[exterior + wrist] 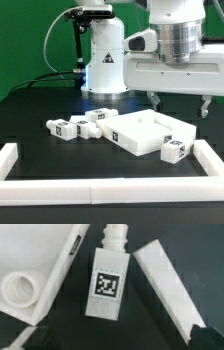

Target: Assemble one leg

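the leg (pixel 108 286) is white, and its side tag is a square black-and-white block pattern. the tabletop (pixel 30 118) is black. the rimmed panel (pixel 148 133) is white. the loose parts (pixel 62 127) are white with black-and-white tags.

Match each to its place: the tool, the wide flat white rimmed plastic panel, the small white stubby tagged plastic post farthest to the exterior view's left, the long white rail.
Things: A tool; B panel; C post; D rail.
Places: 1 along the table's edge nearest the exterior camera; 2 up above the table, open; 3 lying beside other posts; 4 lying mid-table.
Pairs: A2, B4, C3, D1.
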Controlling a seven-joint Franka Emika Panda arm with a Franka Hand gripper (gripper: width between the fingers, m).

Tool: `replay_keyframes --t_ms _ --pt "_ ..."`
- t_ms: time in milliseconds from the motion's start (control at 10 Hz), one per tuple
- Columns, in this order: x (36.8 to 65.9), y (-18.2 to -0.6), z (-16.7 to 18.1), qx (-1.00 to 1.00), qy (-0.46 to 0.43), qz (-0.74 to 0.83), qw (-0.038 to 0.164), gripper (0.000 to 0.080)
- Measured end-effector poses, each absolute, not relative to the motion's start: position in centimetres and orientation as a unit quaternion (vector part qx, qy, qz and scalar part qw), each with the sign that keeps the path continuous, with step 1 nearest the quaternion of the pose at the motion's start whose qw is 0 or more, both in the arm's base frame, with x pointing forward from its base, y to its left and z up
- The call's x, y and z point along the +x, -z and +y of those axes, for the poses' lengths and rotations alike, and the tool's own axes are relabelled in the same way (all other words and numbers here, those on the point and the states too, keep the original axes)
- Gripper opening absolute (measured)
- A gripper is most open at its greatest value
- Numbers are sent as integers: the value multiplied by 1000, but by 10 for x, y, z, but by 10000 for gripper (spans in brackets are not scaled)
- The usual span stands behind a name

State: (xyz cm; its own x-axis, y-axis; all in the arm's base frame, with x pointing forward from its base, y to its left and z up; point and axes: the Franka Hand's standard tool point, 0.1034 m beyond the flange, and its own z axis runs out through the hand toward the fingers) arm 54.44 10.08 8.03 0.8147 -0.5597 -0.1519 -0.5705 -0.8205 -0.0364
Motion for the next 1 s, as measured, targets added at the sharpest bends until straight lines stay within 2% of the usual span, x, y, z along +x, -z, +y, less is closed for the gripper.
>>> replay_keyframes --t_ms 100,300,600,800,1000 --pt "543 -68 105 -947 -72 309 37 650" --pt "546 -55 111 -951 -31 304 48 650" --pt "544 -53 110 -952 -31 300 49 650" --pt "548 -43 92 -963 -51 261 35 650" --pt "545 -35 96 -963 -54 260 35 650"
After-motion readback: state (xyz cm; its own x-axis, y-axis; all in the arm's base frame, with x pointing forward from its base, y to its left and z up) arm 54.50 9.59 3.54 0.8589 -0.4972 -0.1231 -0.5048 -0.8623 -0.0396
